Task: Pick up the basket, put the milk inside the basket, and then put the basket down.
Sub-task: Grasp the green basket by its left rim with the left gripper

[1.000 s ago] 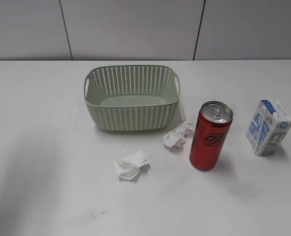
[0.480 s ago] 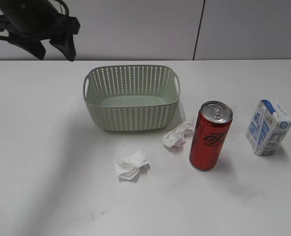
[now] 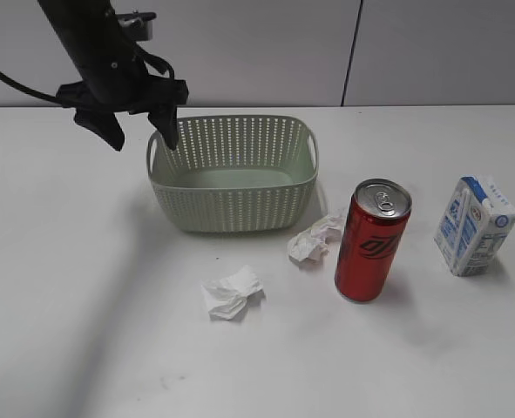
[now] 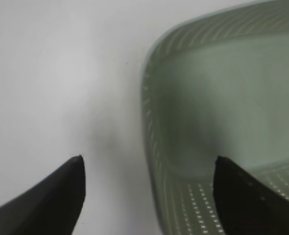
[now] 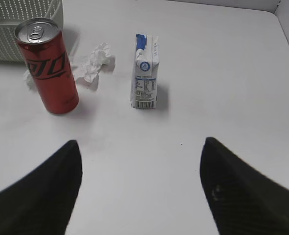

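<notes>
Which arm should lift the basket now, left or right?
Left. Its open tool straddles the left rim of the pale green slotted plastic basket. The right tool, also open, hovers above bare table near the white-and-blue milk carton.
</notes>
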{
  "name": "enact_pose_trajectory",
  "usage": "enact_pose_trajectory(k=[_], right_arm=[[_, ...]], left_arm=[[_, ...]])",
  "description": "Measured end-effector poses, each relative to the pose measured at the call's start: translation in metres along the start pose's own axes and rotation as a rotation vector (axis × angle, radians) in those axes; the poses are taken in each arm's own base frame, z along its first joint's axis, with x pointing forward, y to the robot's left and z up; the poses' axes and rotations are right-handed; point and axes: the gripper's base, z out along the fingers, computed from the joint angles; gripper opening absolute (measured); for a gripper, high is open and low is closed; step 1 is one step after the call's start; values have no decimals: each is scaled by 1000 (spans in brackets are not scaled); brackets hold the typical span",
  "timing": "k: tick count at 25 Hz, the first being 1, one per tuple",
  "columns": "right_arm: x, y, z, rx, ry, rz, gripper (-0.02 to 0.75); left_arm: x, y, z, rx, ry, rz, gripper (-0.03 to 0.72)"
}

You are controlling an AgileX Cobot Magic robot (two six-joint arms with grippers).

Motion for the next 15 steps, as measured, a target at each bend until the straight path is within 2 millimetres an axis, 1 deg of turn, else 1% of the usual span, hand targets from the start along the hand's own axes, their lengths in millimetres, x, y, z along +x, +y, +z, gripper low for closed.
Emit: enact_pose_trajectory(k=[5,8,15], right_arm=[[0,0,0,0,0,0,590],[0,0,0,0,0,1,590],[0,0,0,0,0,9,590]], left_arm=[[-2,4,30,-24,27,-23,620],[-4,7,45,-35,23,-49,610],[-3,11,66,-54,43,-121,590]])
